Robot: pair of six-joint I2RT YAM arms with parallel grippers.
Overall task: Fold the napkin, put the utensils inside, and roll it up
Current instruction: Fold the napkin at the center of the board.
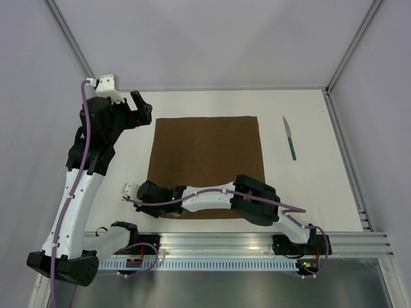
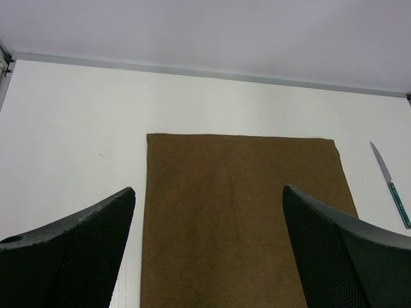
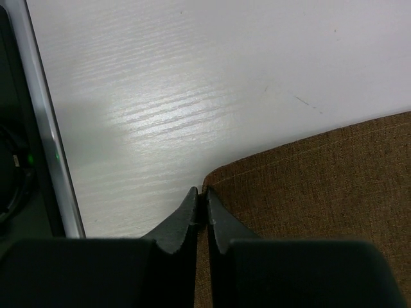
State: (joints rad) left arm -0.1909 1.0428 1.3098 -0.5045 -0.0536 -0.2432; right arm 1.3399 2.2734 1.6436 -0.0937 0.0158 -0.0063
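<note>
The dark-brown napkin [image 1: 209, 163] lies flat and unfolded on the white table. The knife [image 1: 290, 138], silver blade and teal handle, lies off the cloth to its right, also seen in the left wrist view [image 2: 392, 186]. My right gripper [image 3: 201, 192] is low at the napkin's near left corner [image 1: 149, 191], its jaws pressed together on the edge of the napkin [image 3: 321, 186]. My left gripper [image 1: 142, 106] hovers open by the far left corner. Nothing sits between its fingers, and the napkin [image 2: 237, 212] shows below my left gripper [image 2: 209, 189].
A metal rail [image 1: 257, 244] runs along the table's near edge, close to the right gripper and seen as the rail [image 3: 45, 128] in its wrist view. White walls enclose the table at the back and sides.
</note>
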